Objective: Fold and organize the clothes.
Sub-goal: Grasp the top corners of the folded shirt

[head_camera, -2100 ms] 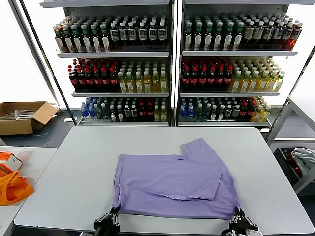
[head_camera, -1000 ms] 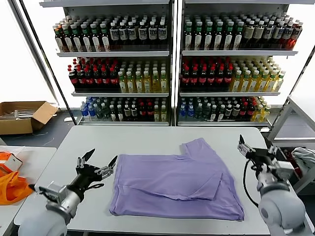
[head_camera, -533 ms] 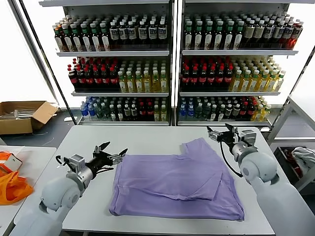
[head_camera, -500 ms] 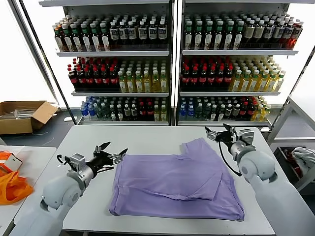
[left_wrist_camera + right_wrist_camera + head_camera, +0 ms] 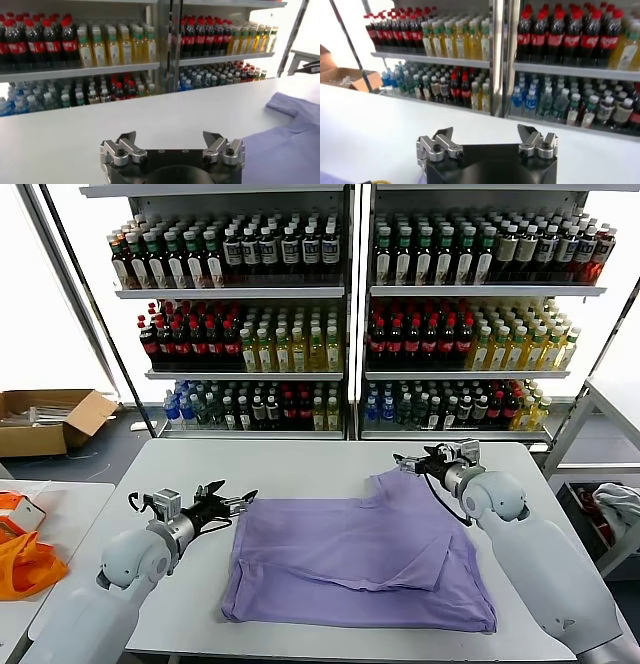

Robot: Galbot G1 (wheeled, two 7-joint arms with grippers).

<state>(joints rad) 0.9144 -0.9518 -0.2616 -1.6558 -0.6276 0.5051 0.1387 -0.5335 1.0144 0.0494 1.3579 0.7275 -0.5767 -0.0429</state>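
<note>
The lavender T-shirt (image 5: 358, 559) lies partly folded on the white table (image 5: 300, 469), plain side up, with one sleeve pointing to the far right. My left gripper (image 5: 232, 501) is open and empty, just left of the shirt's far left corner. My right gripper (image 5: 408, 463) is open and empty, just above the far sleeve tip. In the left wrist view my left gripper (image 5: 170, 138) faces bare table, with the shirt (image 5: 290, 145) off to one side. In the right wrist view my right gripper (image 5: 485, 134) faces bare table and the shelves.
Shelves of bottled drinks (image 5: 345, 314) stand behind the table. An orange bag (image 5: 22, 564) lies on a side table at the left. A cardboard box (image 5: 50, 419) sits on the floor at the far left. A rack with a pale cloth (image 5: 618, 509) stands at the right.
Both arms have come up from the table's near edge and moved in toward the shirt's far side, the left to its far left corner, the right to the sleeve. The shirt's near corners have been let go and now lie flat; the rest has not moved.
</note>
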